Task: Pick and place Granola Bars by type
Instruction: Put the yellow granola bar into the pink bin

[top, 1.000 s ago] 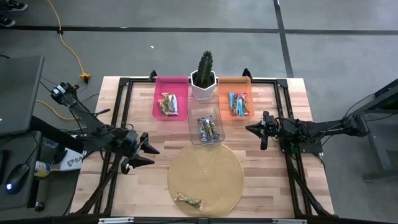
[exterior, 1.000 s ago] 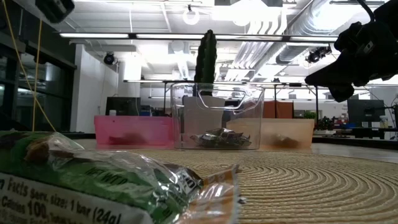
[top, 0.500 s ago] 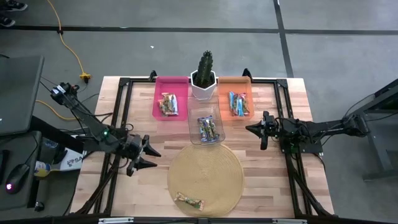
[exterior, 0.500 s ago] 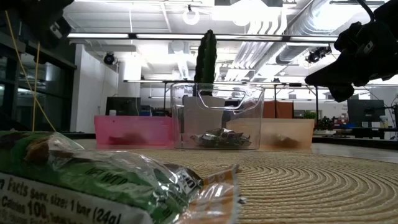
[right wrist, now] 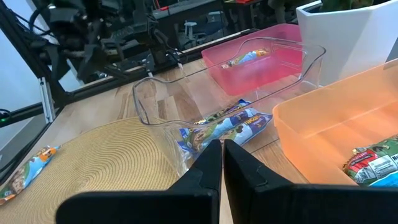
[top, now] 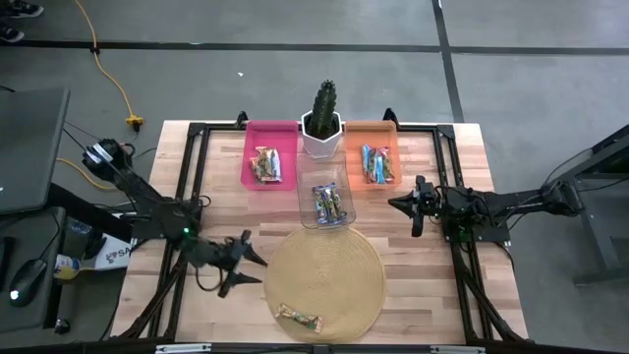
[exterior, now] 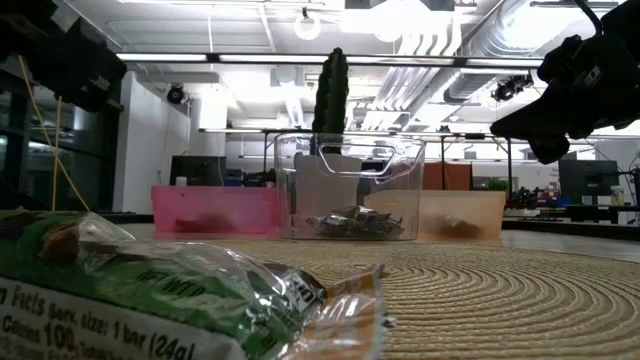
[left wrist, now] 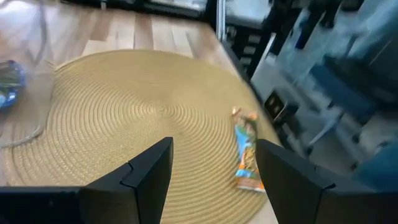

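Bar: your last loose granola bar [top: 300,317] lies on the round mat [top: 324,246], near the desk's front edge.
Nearer arm: left pincer [top: 246,265], fingers spread and empty, at the mat's left rim; bar lies ahead, rightward.
Long axis: roughly along your approach.
Right pincer [top: 405,205]: closed, empty, waiting beside the orange bin [top: 352,147].

Overhead camera's looking straight down at the table [top: 226,295]; low one's sitting on the mat [exterior: 500,290], facing the bins; both wrist cameras are sharing that mat.
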{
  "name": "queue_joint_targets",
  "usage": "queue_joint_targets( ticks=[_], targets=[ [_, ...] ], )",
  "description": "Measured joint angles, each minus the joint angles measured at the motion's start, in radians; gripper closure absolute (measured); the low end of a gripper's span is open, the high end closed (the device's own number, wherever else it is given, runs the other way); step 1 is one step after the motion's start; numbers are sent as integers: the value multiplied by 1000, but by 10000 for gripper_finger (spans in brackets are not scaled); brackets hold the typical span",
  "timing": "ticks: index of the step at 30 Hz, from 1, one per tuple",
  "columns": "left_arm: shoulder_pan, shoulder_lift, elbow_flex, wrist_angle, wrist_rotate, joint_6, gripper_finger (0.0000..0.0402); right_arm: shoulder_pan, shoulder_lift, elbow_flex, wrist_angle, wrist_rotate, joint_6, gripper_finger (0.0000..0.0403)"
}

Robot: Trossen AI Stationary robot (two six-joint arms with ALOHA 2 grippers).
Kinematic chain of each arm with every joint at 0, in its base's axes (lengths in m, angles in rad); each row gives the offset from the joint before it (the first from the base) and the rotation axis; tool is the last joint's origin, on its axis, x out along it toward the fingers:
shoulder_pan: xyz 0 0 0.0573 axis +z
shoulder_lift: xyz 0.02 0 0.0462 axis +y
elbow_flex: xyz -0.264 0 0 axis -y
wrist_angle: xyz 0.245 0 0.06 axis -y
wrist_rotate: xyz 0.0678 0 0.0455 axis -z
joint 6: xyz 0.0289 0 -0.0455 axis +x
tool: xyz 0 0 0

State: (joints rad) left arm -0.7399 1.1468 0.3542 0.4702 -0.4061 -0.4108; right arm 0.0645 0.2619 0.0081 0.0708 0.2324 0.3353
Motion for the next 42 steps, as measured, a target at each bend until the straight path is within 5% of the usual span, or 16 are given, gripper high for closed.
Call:
queue_joint_targets(
  ticks=[10,19,42],
  targets=[
    [0,377,288,-164,25,194,175,0,0,0,0,0,0,402],
    [0,576,518,-291,122,260,175,0,0,0,0,0,0,402],
    [0,671,555,-291,140,283,175,0,0,0,0,0,-1,402]
  ],
)
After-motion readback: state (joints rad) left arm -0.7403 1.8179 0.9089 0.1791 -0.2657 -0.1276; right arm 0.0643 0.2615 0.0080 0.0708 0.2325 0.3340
